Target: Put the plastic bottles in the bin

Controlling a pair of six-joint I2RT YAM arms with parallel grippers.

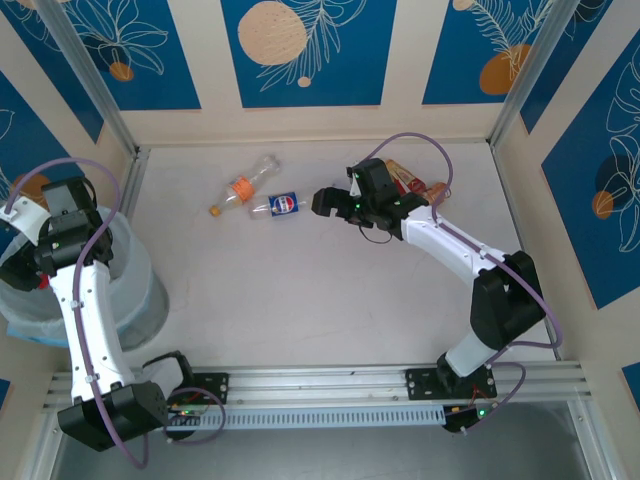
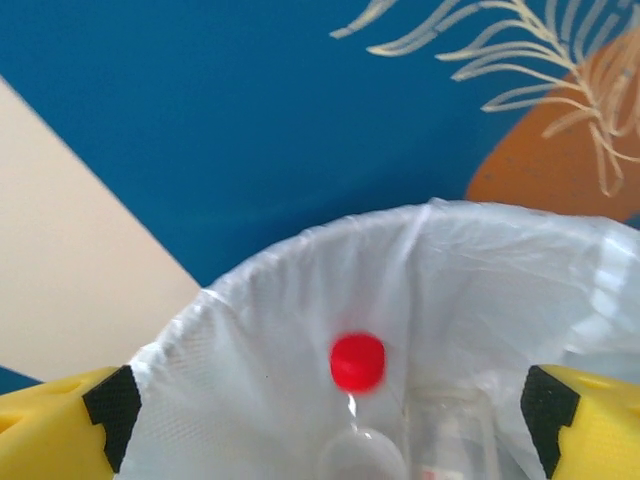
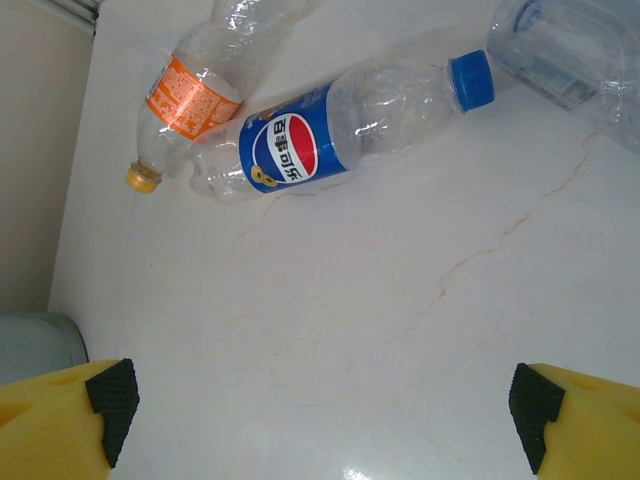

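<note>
Two plastic bottles lie on the table (image 1: 330, 300) in the top view, an orange-label bottle (image 1: 243, 188) and a blue-label bottle (image 1: 283, 205), touching each other. The right gripper (image 1: 322, 202) hovers near the blue bottle's cap end. The left gripper (image 1: 22, 272) hangs over the bin (image 1: 138, 255) at the left edge.

Left wrist view: fingers (image 2: 60, 425) apart, clamped on nothing. A red-capped bottle (image 2: 357, 362) sits within the bin liner below.

Right wrist view: fingers (image 3: 70, 415) apart, three table bottles ahead.

Step in hand, as judged: pick up the blue-label bottle. Straddle its body at the label, not the tapering neck — thin plastic may buckle and slip sideways. Close centred, then lift level.
</note>
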